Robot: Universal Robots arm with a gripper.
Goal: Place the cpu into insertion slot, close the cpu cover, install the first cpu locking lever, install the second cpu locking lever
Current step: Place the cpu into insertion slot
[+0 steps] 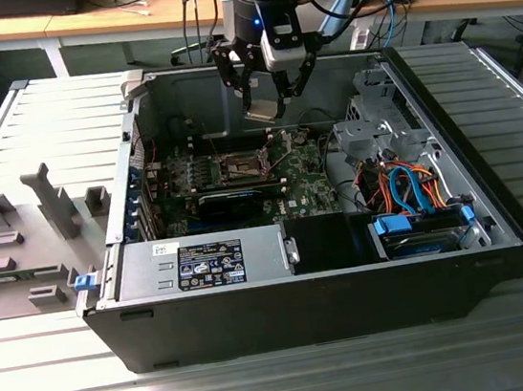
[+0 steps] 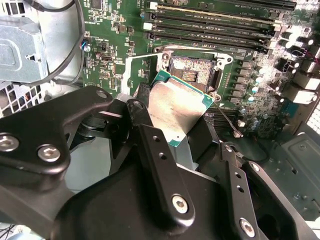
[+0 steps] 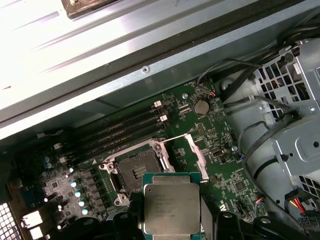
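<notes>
Clutching cpu [image 3: 171, 207], claw [image 1: 268, 101]; first wrist view: cpu cover [image 3: 197, 157] up

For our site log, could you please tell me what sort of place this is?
Probably a robotics lab: an open computer case on a metal table, wooden benches behind, and the gripper holding the cpu.

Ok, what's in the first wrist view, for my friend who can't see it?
The claw holds the cpu, a silvery square, above the green board. The insertion slot sits empty, with the cpu cover swung open beside it.
</notes>
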